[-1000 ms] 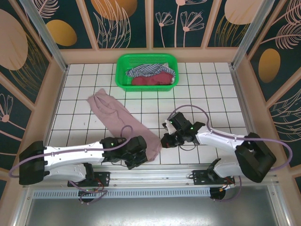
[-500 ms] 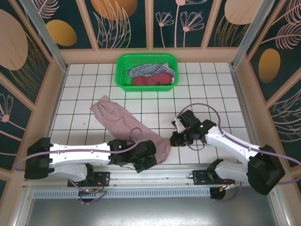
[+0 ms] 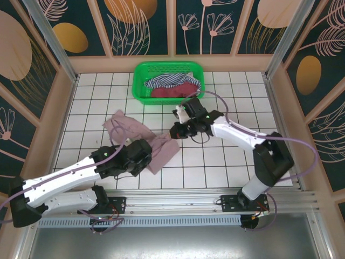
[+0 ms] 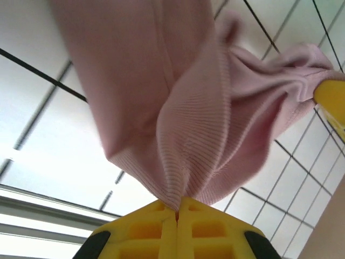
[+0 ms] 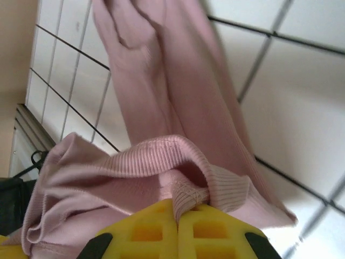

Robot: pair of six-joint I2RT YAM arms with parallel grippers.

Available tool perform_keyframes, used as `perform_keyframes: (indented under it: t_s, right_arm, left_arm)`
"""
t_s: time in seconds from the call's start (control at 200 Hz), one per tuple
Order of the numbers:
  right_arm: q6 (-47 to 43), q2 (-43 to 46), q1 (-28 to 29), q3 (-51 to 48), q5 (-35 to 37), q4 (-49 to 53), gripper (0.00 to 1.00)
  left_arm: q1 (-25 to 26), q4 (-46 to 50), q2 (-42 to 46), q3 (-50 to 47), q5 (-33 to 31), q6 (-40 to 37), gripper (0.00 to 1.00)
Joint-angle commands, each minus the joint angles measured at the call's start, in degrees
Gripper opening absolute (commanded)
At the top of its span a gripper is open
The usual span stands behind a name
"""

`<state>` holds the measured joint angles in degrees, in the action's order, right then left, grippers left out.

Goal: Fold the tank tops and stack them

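Observation:
The mauve-pink tank top point(image 3: 160, 148) lies bunched on the white tiled table, left of centre. My left gripper point(image 3: 145, 155) is shut on its near edge. In the left wrist view the yellow fingers point(image 4: 210, 226) pinch ribbed pink cloth point(image 4: 199, 135) that hangs away from my left gripper point(image 4: 177, 209). My right gripper point(image 3: 177, 131) is shut on the top's far right edge. In the right wrist view a hem of the pink top point(image 5: 161, 108) is pinched in my right gripper point(image 5: 177, 208). A striped top point(image 3: 164, 81) and a maroon top point(image 3: 175, 91) lie in the green basket point(image 3: 167, 65).
The green basket stands at the back centre of the table. Wooden walls and aluminium posts border the table on three sides. A metal rail runs along the near edge by the arm bases. The right arm point(image 3: 242, 137) stretches across the middle tiles.
Both grippers have carried the pink top's near end away from the front edge, toward the back and left. The long cloth is now doubled up and bunched. The right arm reaches further left.

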<state>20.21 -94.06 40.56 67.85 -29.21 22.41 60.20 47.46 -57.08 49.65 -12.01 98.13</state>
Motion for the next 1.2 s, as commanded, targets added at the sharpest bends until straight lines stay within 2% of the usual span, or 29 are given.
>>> perform_keyframes:
  t_s: [0.0, 0.315, 0.45, 0.631, 0.776, 0.846, 0.941, 1.016, 1.196]
  right_arm:
    - [-2.1, -5.3, 0.84, 6.06, -1.25, -3.71, 0.02]
    - [-2.41, -19.33, 2.04, 17.08, -2.6, -9.14, 0.02]
    - [-3.06, -23.75, 2.55, 20.62, -3.28, -9.91, 0.02]
    - [-3.37, -29.91, 3.13, 25.28, -2.89, -10.32, 0.03]
    - [-2.59, -33.38, 2.95, 27.42, -0.72, -10.51, 0.21]
    - [-1.87, -34.09, 2.97, 28.08, 0.2, -11.05, 0.27]
    - [-0.63, -33.94, 2.7, 28.55, 1.88, -12.36, 0.35]
    - [-0.08, -33.34, 2.28, 28.88, 2.2, -13.54, 0.37]
    - [-1.52, -28.62, 0.23, 26.26, 2.75, -13.7, 0.4]
  left_arm:
    - [-4.43, 6.17, 0.94, -0.83, -4.4, -4.16, 0.0]
    - [-20.78, -0.4, -3.05, -4.23, -5.82, -18.89, 0.0]
    - [-24.06, -1.19, -4.64, -4.64, -4.87, -23.73, 0.0]
    - [-27.69, -6.8, -5.0, -10.09, -2.84, -25.83, 0.0]
    - [-30.29, -9.62, -9.01, -11.4, -2.01, -29.57, 0.02]
    - [-31.63, -11.29, -10.24, -11.68, -2.22, -30.57, 0.06]
    - [-32.85, -11.17, -12.17, -10.12, -3.62, -31.82, 0.2]
    - [-33.26, -8.62, -13.49, -8.98, -4.91, -31.92, 0.32]
    - [-34.17, -5.97, -10.84, -8.27, -6.16, -33.25, 0.35]
